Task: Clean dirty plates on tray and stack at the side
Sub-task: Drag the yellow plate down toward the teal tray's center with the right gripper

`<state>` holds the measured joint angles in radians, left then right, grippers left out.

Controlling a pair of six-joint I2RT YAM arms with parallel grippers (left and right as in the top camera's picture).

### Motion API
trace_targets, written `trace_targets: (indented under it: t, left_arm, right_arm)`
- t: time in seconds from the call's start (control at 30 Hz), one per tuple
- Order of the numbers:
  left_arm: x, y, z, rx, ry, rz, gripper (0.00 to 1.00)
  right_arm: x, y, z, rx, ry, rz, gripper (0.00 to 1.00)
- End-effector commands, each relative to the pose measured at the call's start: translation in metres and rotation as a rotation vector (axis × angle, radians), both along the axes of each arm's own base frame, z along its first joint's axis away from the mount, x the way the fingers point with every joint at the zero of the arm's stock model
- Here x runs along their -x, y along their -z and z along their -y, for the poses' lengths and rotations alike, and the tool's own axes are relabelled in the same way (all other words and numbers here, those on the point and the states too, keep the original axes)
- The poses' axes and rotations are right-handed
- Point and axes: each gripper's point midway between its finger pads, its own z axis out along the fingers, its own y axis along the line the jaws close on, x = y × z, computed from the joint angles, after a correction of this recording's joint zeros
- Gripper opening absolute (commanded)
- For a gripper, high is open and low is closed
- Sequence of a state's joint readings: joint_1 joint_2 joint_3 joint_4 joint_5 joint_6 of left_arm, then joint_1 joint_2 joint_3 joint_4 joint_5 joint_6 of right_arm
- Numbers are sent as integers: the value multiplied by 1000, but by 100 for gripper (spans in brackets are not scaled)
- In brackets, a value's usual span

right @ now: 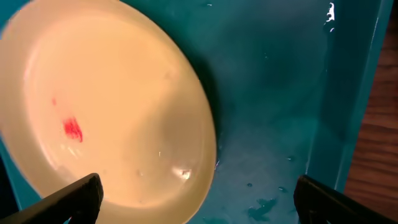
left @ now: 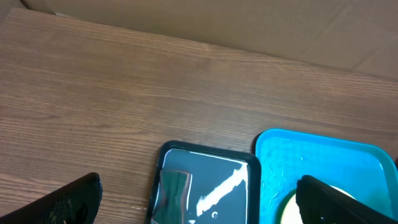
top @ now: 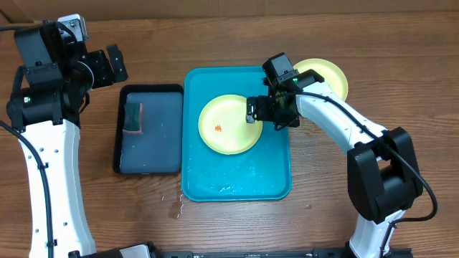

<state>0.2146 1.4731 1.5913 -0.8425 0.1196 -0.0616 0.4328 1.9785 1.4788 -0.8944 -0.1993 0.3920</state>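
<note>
Plate of round pale yellow plastic (top: 228, 124), red-smeared, sits in wet glossy teal rectangular tray (top: 237, 183) on wood-grain table (top: 287, 29); left claw (left: 199, 205) and right claw (right: 199, 202) stand spread.

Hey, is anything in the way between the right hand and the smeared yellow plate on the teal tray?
Nothing visible. The right hand is open at the right edge of the plate, with only bare wet tray beside it.

The bright teal rectangular plastic tray (top: 237, 178), wet in patches, holds one round pale yellow-green plastic plate (top: 228, 129) lying flat, a small red-orange smear near its middle. A second yellow-green plate (top: 330, 77) lies flat near the tray's far right corner.
</note>
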Motion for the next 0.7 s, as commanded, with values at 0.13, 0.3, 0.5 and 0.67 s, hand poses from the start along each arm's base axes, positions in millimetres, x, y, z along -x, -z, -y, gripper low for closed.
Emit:
trace_targets:
  t: [0.13, 0.3, 0.5, 0.67]
  left_arm:
    - [-2, 0, 3, 18, -1, 2, 100]
    - [-2, 0, 3, 18, 0, 2, 100]
    - [-2, 0, 3, 17, 0, 2, 100]
    - [-2, 0, 3, 18, 0, 2, 100]
  right_arm:
    - [4, -6, 1, -2, 1, -5, 100]
    - [6, -6, 2, 0, 1, -11, 100]
    - [5, -6, 2, 0, 2, -10, 100]
    - [5, -6, 2, 0, 2, -10, 100]
